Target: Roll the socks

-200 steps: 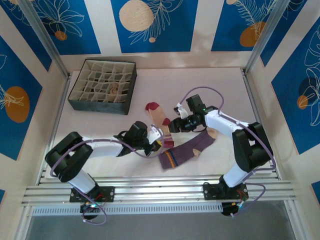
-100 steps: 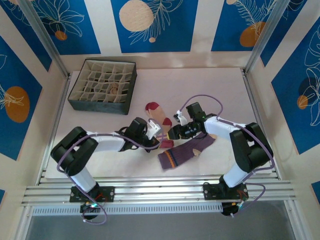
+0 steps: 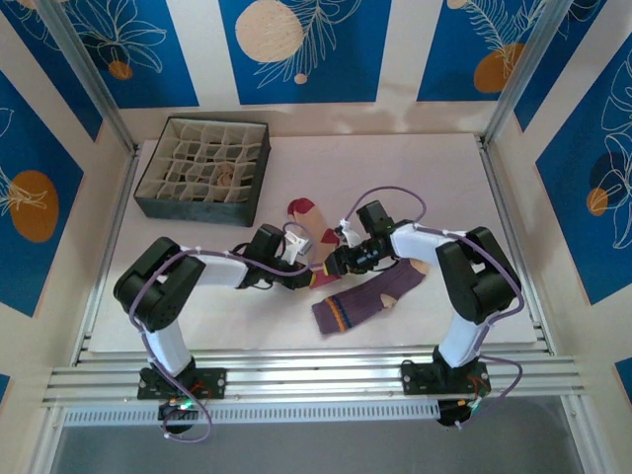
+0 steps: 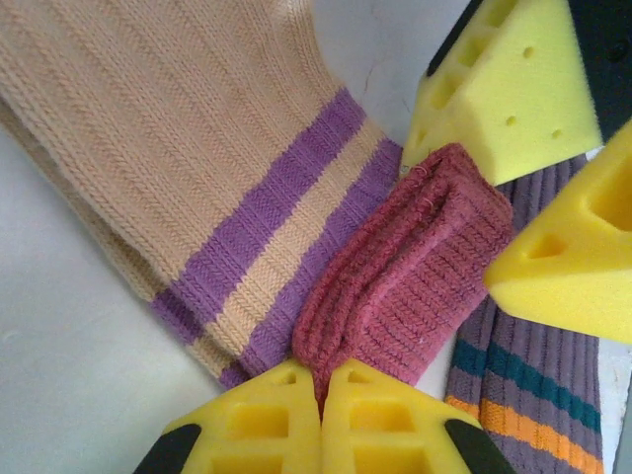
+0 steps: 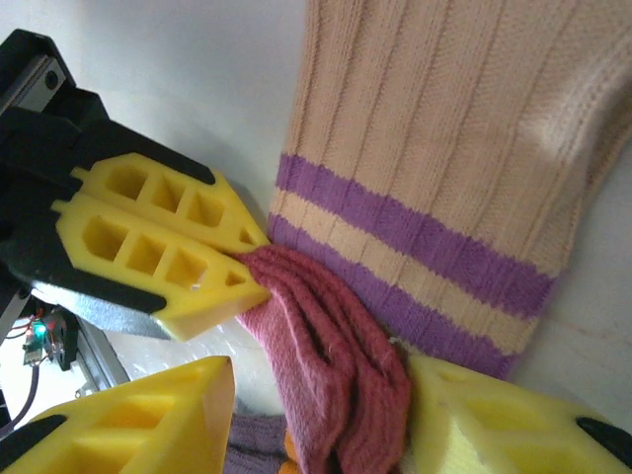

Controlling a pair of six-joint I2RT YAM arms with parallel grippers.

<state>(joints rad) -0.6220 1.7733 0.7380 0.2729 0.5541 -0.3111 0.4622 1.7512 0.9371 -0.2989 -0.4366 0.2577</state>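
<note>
Left gripper (image 4: 321, 383): yellow fingers pressed together, clamped on the edge of the maroon cuff (image 4: 405, 267) of the striped sock.
Right gripper (image 5: 321, 395): jaws parted, astride the same cuff from the opposite side. One finger (image 5: 494, 415) touching the fabric, a gap visible at the other. Not closed on it.
Gripper spacing: tips facing each other, just beside one another over the cuff, near mid-table in the top view.
Maroon cuff: bunched and folded into a thick ridge, its free end overlapping the purple ribbed sock (image 3: 370, 294).
Striped sock (image 5: 444, 148): tan ribbed knit, two purple bands next to the cuff, lying flat. Red toe end (image 3: 301, 209) pointing toward the far side of the table.
Purple ribbed sock: flat, on the near side of the cuff, teal and orange bands at one end, tan toe and heel.
Divided box (image 3: 193, 209): dark, grid of compartments, far left, well apart from both grippers.
Table (image 3: 444, 168): pale surface under everything.
</note>
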